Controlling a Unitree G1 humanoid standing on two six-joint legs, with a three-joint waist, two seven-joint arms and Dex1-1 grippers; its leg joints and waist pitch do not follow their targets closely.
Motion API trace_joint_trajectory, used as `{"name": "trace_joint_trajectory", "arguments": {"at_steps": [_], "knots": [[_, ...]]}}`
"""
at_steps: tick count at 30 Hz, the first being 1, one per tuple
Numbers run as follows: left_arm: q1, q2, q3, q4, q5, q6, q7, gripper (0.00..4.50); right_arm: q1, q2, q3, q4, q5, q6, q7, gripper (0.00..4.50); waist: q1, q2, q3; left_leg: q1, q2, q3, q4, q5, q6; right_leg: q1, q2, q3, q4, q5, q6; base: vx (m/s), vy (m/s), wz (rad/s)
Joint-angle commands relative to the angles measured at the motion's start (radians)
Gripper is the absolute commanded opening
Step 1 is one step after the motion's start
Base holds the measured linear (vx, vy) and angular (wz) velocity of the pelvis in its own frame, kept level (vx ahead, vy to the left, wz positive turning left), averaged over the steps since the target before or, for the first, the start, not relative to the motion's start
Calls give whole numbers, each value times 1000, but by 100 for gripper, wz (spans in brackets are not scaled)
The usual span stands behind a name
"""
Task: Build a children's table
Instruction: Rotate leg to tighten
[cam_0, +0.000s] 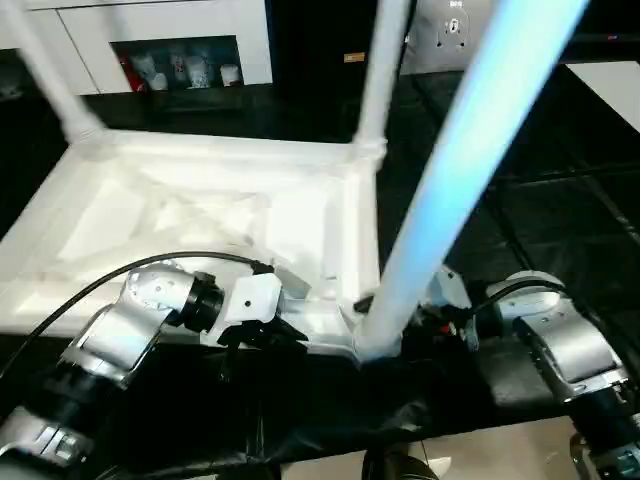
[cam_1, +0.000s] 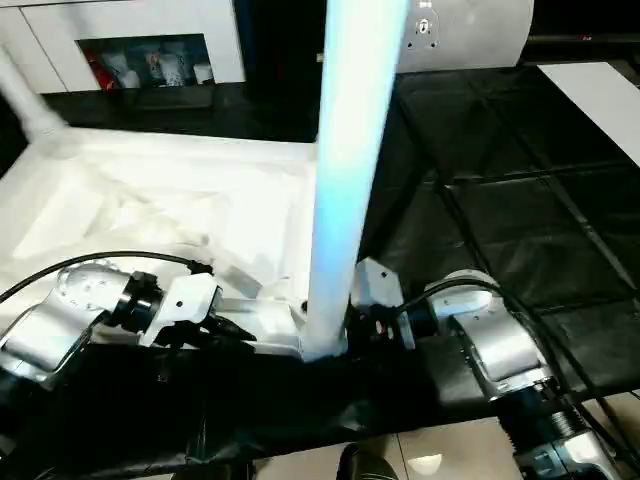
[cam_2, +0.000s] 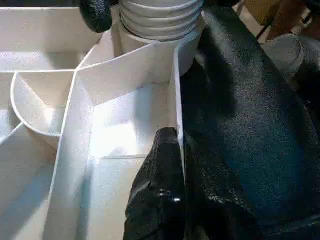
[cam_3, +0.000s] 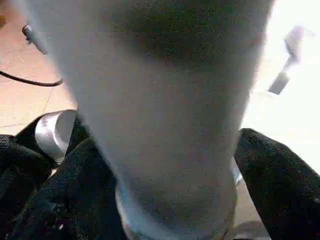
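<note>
The children's table (cam_0: 200, 215) lies upside down on the black-covered table (cam_0: 560, 210), ribbed underside up, so the corner sockets face up for the legs. Two far legs (cam_0: 380, 75) are already standing in their sockets. A third leg (cam_0: 450, 170) stands in the near corner socket (cam_2: 160, 20), rising steeply toward the cam; the threaded end shows in the left wrist view, so prob. still being screwed or seated.

Left gripper (cam_0: 262, 330) sits at the near edge of the top, jaws narrow, clamped on the thin rim wall w/ one finger (cam_2: 157, 195) inside the rib pocket. Judging by this, it's there to steady the top so it can't spin or slide while the leg gets worked.

Right gripper (cam_1: 375, 325) is at the base of the near leg from the other side, jaws wide, one finger (cam_3: 280, 185) on each side of the tube. Can't tell if the pads actually press on it; looks like a loose cradle btwn turns or a regrip.

Fourth corner, near-left, isn't clear enough to say if a leg is in.
</note>
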Motion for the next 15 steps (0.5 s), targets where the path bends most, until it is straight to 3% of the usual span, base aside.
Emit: {"name": "trace_joint_trajectory", "arguments": {"at_steps": [1, 10, 15], "knots": [[-20, -6, -44, 13, 12, -48, -51, 0, -7, -3, 7, 8, 22, 6, 31, 360, -7, -10, -69, 24, 58, -21, -59, -136, 105, 46, -79, 48, -57, -151, -253, 0, 0, 0], [-28, -21, -23, 60, -6, -62, -38, 0, 18, -2, 12, -1, 26, 23, 26, 279, -7, -10, -70, 23, 60, -21, -59, -145, 98, 49, -81, 48, -57, -168, -255, 0, 0, 0], [15, -29, 43, -4, -37, 40, 73, 0, 63, 47, -25, -52, 64, 126, -89, 265, -9, -8, -67, 22, 61, -24, -64, -174, 76, 48, -81, 49, -63, -212, -246, 0, 0, 0]]}}
